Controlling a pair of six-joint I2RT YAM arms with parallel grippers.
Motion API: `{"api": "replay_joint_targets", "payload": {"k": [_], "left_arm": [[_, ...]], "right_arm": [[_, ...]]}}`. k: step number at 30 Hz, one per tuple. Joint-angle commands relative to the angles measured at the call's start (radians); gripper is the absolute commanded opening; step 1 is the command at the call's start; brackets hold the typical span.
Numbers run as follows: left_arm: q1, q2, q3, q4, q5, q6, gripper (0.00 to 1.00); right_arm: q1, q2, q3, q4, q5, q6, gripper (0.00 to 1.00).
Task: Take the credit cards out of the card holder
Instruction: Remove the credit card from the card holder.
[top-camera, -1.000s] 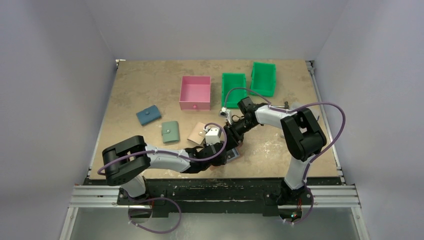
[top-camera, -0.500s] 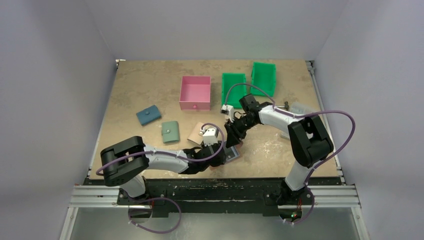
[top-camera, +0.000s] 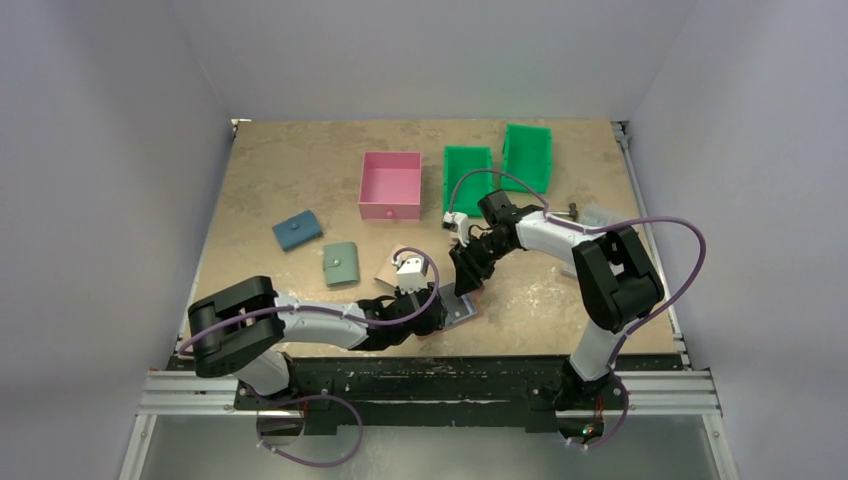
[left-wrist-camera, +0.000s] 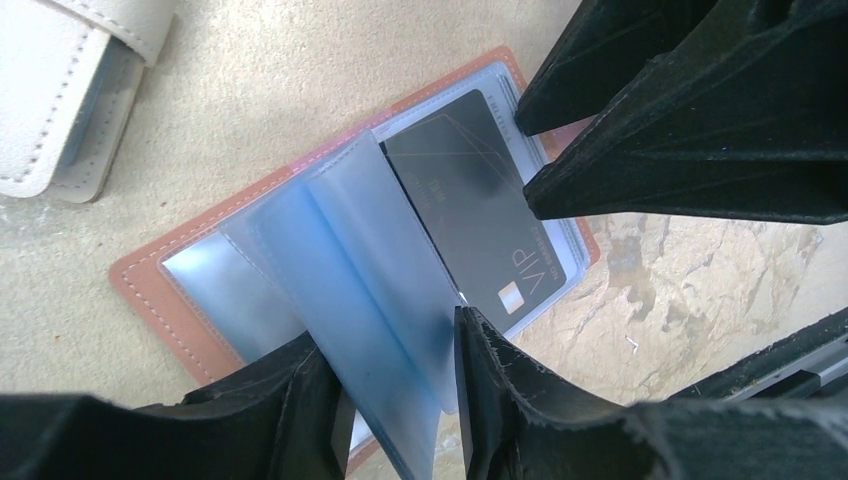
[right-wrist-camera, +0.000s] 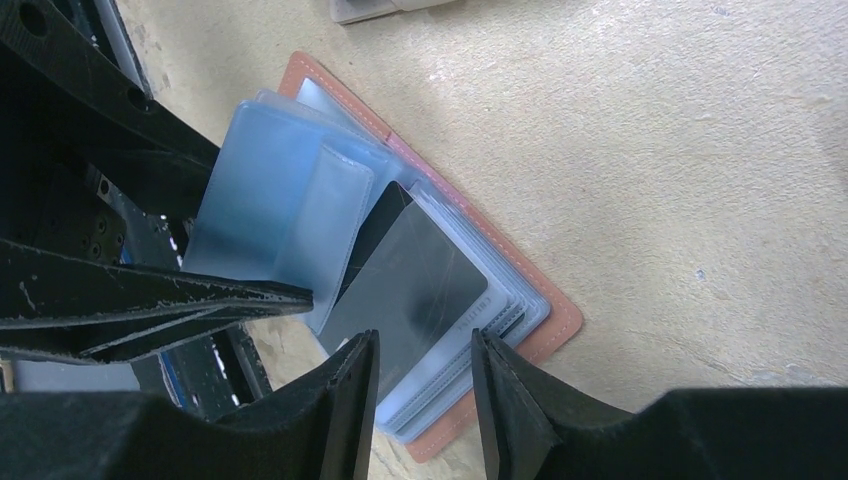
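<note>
— What was the left hand (left-wrist-camera: 392, 335) doing?

— It was pinching a sheaf of the plastic sleeves (left-wrist-camera: 350, 250) and holding them upright off the card holder (left-wrist-camera: 150, 290). I'd judge that was to keep them clear of the page beneath.

— And under them?

— The black card (left-wrist-camera: 480, 210) lay in its pocket on the open half with nothing over it. The holder lay flat and open on the bench (left-wrist-camera: 250, 100), near the front edge between the two arms. A beige wallet (left-wrist-camera: 60, 90) sat just beside it.

— The right hand (right-wrist-camera: 425, 340)?

— It was spread, with a finger on either side of the card's outer edge. It was close over the card but not closed on it. It looked lined up to draw the card out while the other hand kept the sleeves back.

— The grey card?

— I couldn't see it. It may have been tucked in another sleeve.
</note>
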Motion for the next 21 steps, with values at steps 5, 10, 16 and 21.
{"api": "replay_joint_targets", "payload": {"k": [5, 10, 16, 21], "left_arm": [[0.004, -0.055, -0.030, -0.168, -0.051, -0.021, 0.43], [0.004, -0.081, -0.039, -0.210, -0.065, -0.026, 0.43], [0.004, -0.084, -0.039, -0.240, -0.073, -0.028, 0.43], [0.003, -0.113, -0.038, -0.254, -0.072, -0.021, 0.44]], "right_arm": [[0.000, 0.000, 0.002, -0.001, -0.008, -0.009, 0.46], [-0.001, 0.000, 0.003, -0.002, -0.011, -0.010, 0.46], [0.000, 0.000, 0.003, -0.008, -0.023, -0.018, 0.46], [0.000, -0.002, 0.003, -0.008, -0.028, -0.022, 0.46]]}}
